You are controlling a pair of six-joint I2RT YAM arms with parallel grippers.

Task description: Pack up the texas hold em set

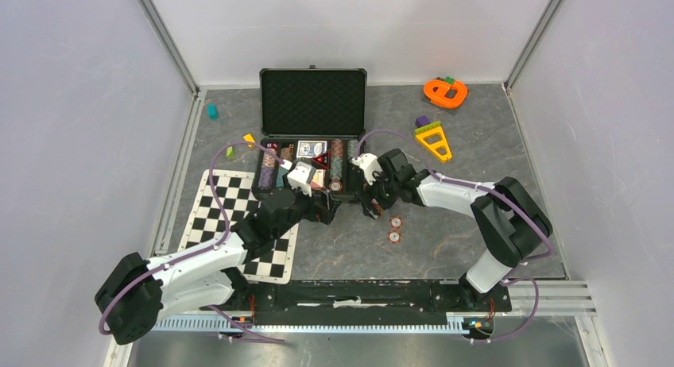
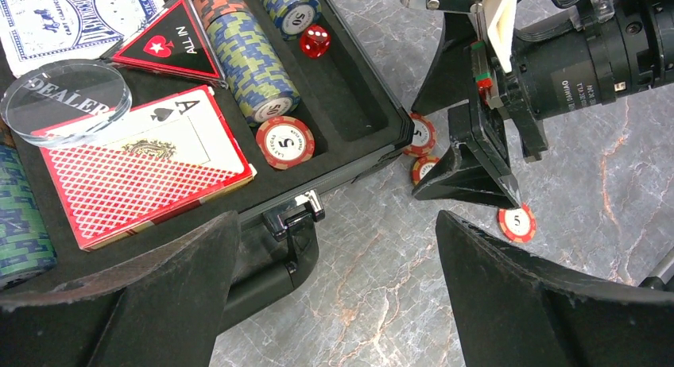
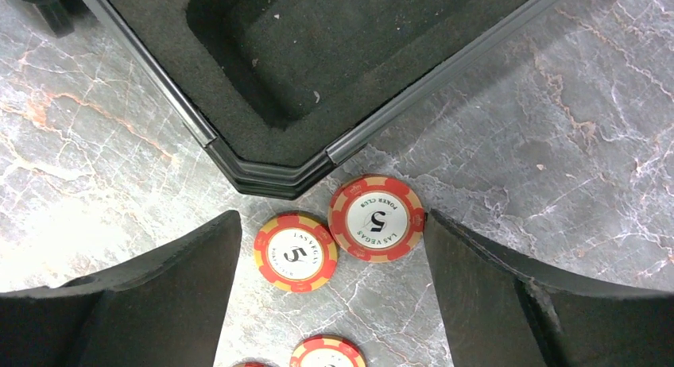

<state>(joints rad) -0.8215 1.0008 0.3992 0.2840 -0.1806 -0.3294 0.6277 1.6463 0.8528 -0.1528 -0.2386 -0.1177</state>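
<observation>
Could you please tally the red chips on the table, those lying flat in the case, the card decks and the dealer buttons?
Red chips on the table: 4
Red chips lying flat in the case: 1
Card decks: 2
Dealer buttons: 1
Total: 8

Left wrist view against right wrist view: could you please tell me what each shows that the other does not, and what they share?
Only the left wrist view: the cards, dealer button, all-in marker, chip stacks, die, packed chip and latch.
Only the right wrist view: the whole faces of the two corner chips, with nothing in front of them.
Both: the case, the table, and those two chips by the case corner, partly hidden in the left wrist view.
</observation>
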